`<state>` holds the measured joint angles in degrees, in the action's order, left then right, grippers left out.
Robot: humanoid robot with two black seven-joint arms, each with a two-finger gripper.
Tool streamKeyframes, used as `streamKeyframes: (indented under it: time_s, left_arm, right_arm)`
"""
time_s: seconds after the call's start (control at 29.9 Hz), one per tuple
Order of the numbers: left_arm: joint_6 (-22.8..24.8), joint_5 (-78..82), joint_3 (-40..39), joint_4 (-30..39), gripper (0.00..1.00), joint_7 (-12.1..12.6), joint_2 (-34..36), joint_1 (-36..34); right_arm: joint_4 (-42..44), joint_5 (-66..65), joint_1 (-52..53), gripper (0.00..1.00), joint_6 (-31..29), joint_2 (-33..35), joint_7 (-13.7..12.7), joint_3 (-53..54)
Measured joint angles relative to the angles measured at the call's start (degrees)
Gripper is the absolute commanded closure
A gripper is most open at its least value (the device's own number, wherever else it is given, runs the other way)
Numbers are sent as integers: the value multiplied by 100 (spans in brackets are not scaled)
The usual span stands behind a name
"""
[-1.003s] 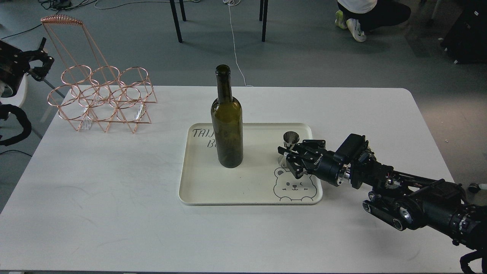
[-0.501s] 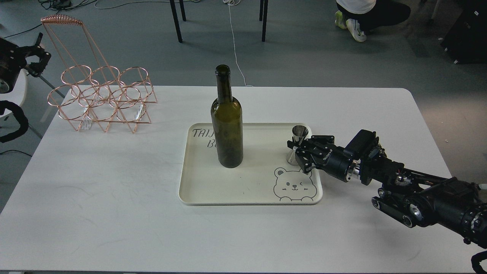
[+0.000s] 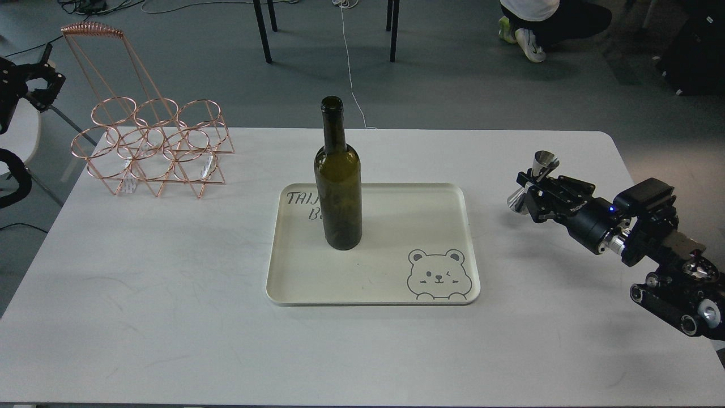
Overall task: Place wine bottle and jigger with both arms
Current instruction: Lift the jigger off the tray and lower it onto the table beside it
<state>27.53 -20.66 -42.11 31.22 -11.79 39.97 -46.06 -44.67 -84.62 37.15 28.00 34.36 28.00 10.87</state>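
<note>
The jigger [image 3: 534, 180] is gripped by the right gripper [image 3: 535, 190] right of the tray [image 3: 371, 283] on the white table [image 3: 170, 294]; the wine bottle [image 3: 337, 181] stands on the tray; the left gripper [image 3: 42, 85], apparently parted, is seen over grey floor [image 3: 453, 85].

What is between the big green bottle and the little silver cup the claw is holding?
In the head view, only the right part of the cream tray and bare white table lie between the bottle and the cup in the right claw.

Handwritten-style grey lettering on the tray [image 3: 374, 294], at its 10 o'clock corner: "TAI" above "B", the rest hidden behind the bottle [image 3: 338, 187]. Small white print on the right gripper [image 3: 532, 190], too small to read.
</note>
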Motion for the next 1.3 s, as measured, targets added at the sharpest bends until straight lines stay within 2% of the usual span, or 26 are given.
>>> streamKeyframes:
  time_s: [0.27, 0.47, 0.6, 0.7, 0.87, 0.97, 1.1, 1.24, 1.3]
  left_arm:
    - [6, 1, 1, 14, 2, 1, -15, 0]
    - [0, 1, 1, 17, 2, 1, -23, 0]
    - [-2, 1, 1, 17, 2, 1, 1, 0]
    - [-1, 1, 1, 17, 2, 1, 9, 2]
    - [5, 1, 1, 17, 2, 1, 39, 9]
    - [4, 1, 1, 17, 2, 1, 43, 9]
    - [0, 1, 1, 16, 2, -4, 52, 9]
    - [-2, 1, 1, 16, 2, -8, 56, 8]
    - [-2, 1, -1, 16, 2, -8, 56, 6]
  right_arm:
    - [437, 449, -434, 89, 0, 202, 0, -4]
    - [526, 547, -521, 83, 0, 150, 0, -20]
    - [528, 550, -548, 73, 0, 142, 0, -26]
    - [522, 551, -550, 60, 0, 142, 0, -46]
    - [461, 556, -557, 54, 0, 141, 0, -80]
    - [379, 559, -569, 42, 0, 154, 0, -92]
    - [109, 562, -675, 18, 0, 268, 1, -92]
    - [-326, 572, -827, 6, 0, 659, 0, -88]
    - [-629, 576, -935, 6, 0, 923, 0, -95]
